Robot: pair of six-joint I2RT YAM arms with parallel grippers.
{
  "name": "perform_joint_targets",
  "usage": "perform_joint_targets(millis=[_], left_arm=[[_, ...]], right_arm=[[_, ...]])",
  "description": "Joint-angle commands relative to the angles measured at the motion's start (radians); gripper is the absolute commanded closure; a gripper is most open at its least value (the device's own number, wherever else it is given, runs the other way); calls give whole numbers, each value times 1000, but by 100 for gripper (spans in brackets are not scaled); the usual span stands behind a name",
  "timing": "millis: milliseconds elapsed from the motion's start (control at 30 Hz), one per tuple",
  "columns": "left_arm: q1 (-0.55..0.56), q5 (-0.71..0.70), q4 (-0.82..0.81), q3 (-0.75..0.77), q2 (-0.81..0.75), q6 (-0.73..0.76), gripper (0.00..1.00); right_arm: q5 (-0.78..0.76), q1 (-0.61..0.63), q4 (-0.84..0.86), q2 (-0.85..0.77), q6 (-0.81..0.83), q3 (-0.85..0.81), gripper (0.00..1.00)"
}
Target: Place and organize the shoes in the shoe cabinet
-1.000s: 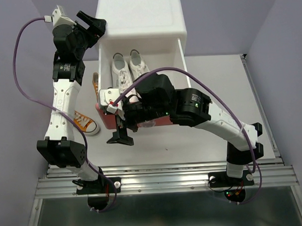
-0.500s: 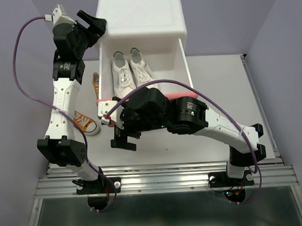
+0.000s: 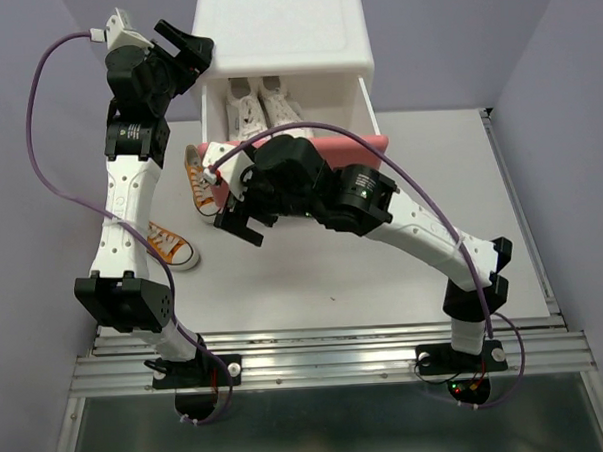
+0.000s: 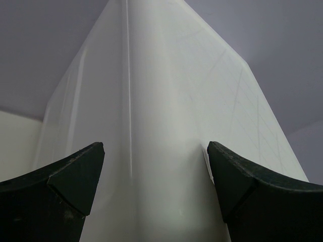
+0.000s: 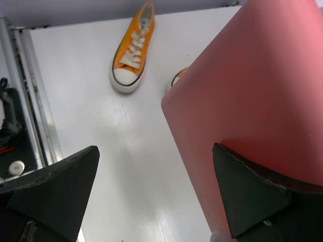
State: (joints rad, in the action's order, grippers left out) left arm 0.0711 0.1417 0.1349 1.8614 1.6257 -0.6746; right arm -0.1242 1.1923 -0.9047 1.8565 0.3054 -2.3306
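The white shoe cabinet [image 3: 278, 27] stands at the back. Its pink-fronted drawer [image 3: 363, 143] is partly out, with the white pair [image 3: 246, 106] inside, laces showing. My right gripper [image 3: 237, 221] is open and empty, its wrist against the pink drawer front [image 5: 262, 91]; the right gripper [image 5: 154, 176] is on the near side of that front. One orange shoe [image 3: 197, 180] lies beside the drawer's left corner, the other [image 3: 172, 247] nearer me; one [image 5: 132, 50] shows fully in the right wrist view. My left gripper [image 3: 179, 46] is open around the cabinet's left corner [image 4: 151, 101]; it is seen as [image 4: 154, 171].
An aluminium rail [image 3: 327, 360] runs along the table's near edge. Purple walls close in behind and on both sides of the cabinet. The left arm stands over the table's left part, by the orange shoes.
My right arm has moved away from me with the pink drawer front, sliding the drawer into the cabinet. The white shoes' heels are now under the cabinet top. The left arm has not moved.
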Motion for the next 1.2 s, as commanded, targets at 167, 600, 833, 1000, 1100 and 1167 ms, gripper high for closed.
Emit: perform_joint_targets(millis=[167,600,833,1000,1100,1167], left_arm=[[-28,-48,371,-91,112,159,7],[-28,-31,362,-90,109,159,7],[-28,-24,359,-87,111,155,7],[-28,-10,356,-84,114,152,8],[-28,-2,370,-61,123,148,11],[-28,19,384,-24,134,155,11]], right_arm=[[-146,-190,199,93,-13,-62,0],[-131,-381,461,236,-48,-125,0],[-47,-404,564,244,-28,-107,0],[57,-404,670,181,-57,-21,0],[58,-404,719,176,-69,-38,0],[40,-404,718,187,-61,-70,0]])
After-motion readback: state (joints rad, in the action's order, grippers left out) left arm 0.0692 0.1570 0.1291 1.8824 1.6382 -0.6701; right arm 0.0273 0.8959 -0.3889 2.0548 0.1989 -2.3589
